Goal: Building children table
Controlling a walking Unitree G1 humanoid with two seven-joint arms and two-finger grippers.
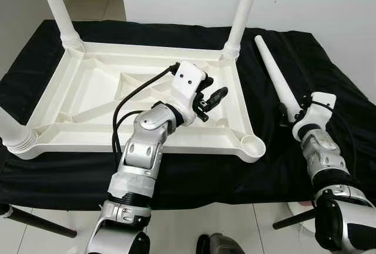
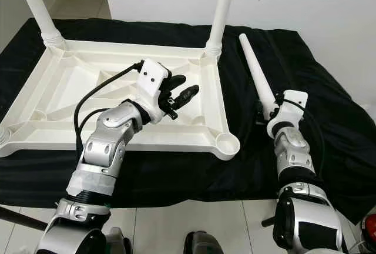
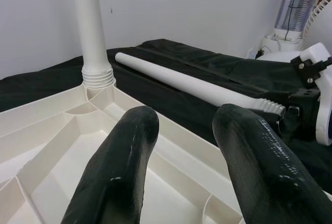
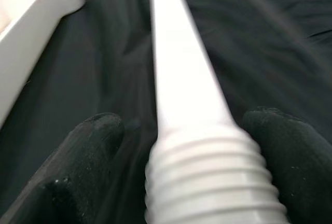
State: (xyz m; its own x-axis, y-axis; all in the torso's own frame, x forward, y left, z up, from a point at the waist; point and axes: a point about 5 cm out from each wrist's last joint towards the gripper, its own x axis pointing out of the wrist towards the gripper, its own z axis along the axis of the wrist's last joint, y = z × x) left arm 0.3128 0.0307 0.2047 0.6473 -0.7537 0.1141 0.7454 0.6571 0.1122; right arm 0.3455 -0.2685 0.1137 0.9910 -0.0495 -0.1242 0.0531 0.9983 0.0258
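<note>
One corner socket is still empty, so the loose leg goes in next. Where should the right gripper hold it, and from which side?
Probably at the thick ribbed end of the loose leg, the end nearest the robot, coming nearly level from the robot's side, with the fingers either side. It lies flat on the black cloth and tapers away, so that end gives most to hold. The right gripper already straddles it, open.

Smooth white plastic tabletop (image 1: pixel 88 98), matt black cloth (image 1: pixel 329 66)

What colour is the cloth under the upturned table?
Black. The cloth shows best in the left eye view, spread beneath the white table.
</note>
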